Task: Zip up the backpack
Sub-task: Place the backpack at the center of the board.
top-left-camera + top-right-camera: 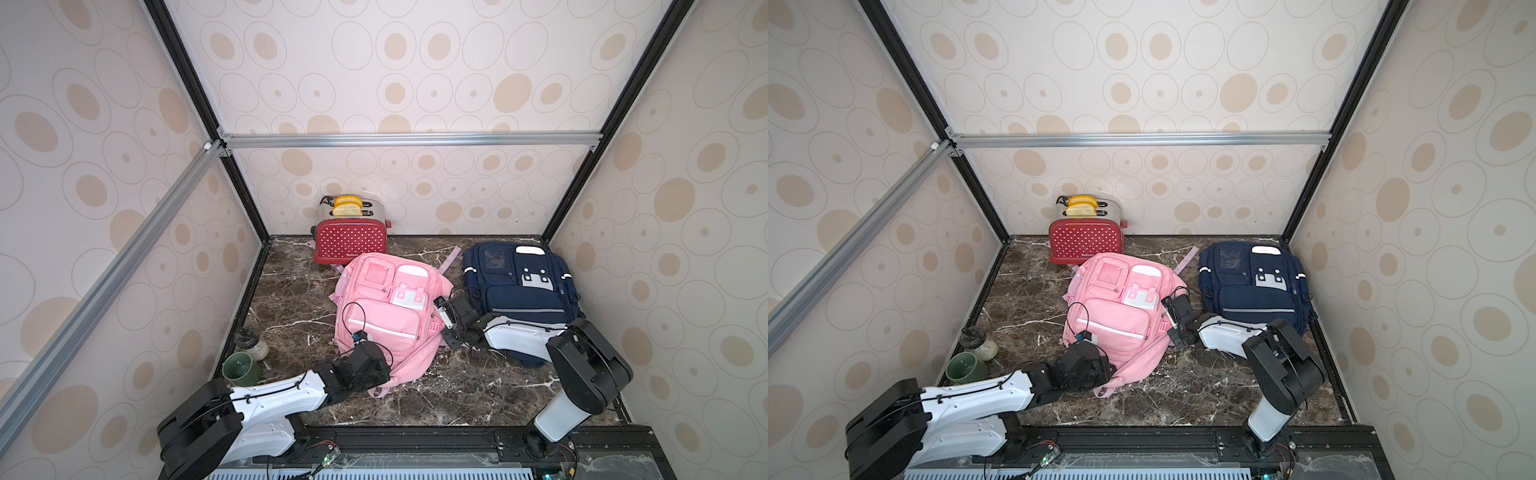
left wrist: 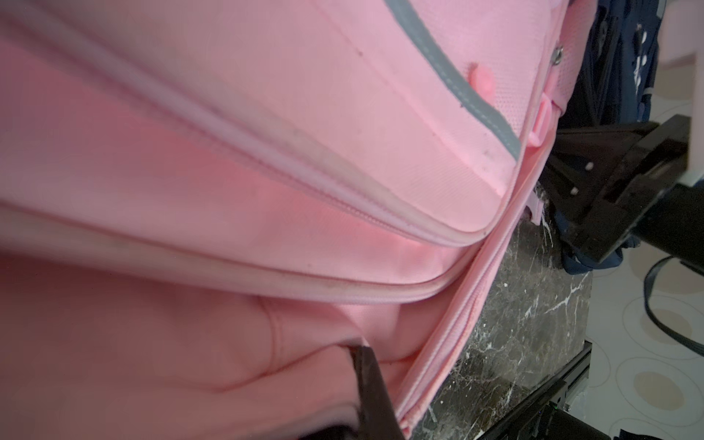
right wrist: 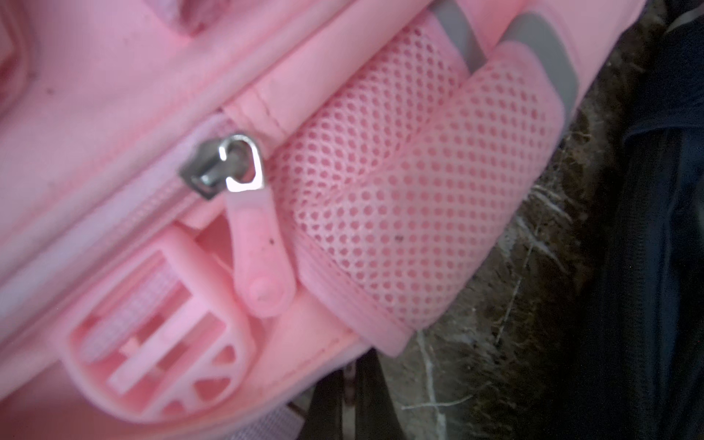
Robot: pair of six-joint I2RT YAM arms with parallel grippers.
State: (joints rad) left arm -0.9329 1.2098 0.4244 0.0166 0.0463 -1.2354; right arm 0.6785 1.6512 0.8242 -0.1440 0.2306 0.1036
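Marble table (image 1: 415, 399), patterned walls: pink backpack (image 1: 386, 299) lies centre frame, face up, long axis near-to-far, far end toward the red toaster (image 1: 351, 243). Right gripper (image 3: 344, 400) closed on the backpack's fabric, beside the right-edge zipper pull (image 3: 263, 263); left gripper (image 1: 384, 372) at the near edge, opening unclear.

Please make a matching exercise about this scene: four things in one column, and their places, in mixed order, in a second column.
1 toaster
2 navy backpack
3 green cup
4 pink backpack

a by the left arm, beside a jar
b by the right arm
c between both arms
d against the back wall

Pairs: 1-d; 2-b; 3-a; 4-c
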